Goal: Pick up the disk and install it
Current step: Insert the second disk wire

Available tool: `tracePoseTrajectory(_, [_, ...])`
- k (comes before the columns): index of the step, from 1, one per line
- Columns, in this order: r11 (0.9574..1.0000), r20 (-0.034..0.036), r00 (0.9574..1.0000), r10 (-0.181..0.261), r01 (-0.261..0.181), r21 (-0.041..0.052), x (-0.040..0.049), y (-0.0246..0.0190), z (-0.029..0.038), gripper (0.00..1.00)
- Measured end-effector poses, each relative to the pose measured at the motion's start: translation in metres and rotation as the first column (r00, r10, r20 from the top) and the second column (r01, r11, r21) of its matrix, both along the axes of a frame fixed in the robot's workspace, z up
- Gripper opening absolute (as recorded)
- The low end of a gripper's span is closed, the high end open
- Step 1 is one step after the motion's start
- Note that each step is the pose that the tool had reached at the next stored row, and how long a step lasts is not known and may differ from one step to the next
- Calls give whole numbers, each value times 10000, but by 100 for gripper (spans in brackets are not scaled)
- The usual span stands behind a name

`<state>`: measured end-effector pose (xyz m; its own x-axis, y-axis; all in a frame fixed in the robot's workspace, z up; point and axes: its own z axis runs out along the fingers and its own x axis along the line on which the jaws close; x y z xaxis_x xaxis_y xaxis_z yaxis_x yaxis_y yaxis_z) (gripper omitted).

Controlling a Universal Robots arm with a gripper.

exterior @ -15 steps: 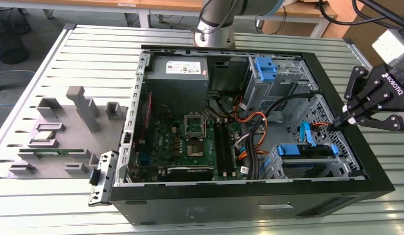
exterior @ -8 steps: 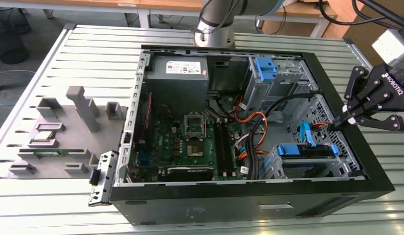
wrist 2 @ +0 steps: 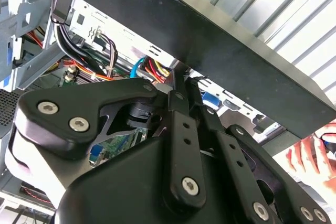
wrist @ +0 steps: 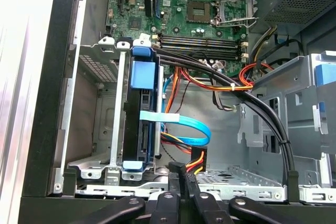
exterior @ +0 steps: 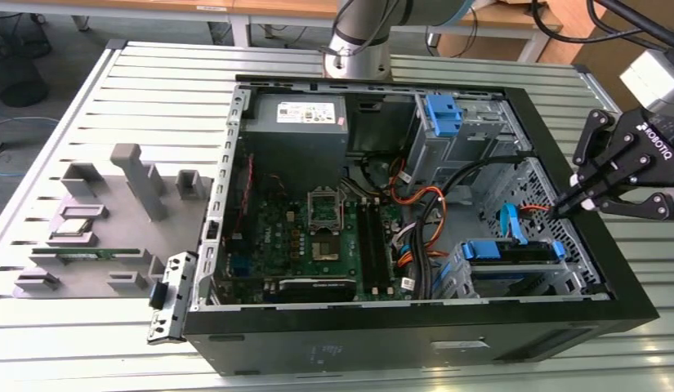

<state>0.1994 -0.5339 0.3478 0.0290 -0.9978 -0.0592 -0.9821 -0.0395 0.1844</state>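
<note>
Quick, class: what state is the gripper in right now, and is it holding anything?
Gripper: shut, fingers together, holding a thin cable, at the case's rim on the exterior view's right.

Robotics lab workstation.
Open computer case (exterior: 424,327) on slotted aluminium table (exterior: 140,90); grey part fixtures (exterior: 108,212); desks behind.

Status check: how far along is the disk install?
Not done yet: the disk in its blue carrier sits inside the metal drive cage at the case's corner. In hand: a thin power cable; the gripper is shut on it by the case edge beside that cage. Left: plugging in that cable; I can't tell whether the carrier is fully latched.
</note>
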Motion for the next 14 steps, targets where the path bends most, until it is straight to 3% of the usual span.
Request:
tracePoseTrajectory(6, [10000, 2, 10000, 1, -1, -5, -15, 1, 1, 18])
tracePoseTrajectory(14, [10000, 49, 10000, 3, -3, -5, -176, 0, -2, 18])
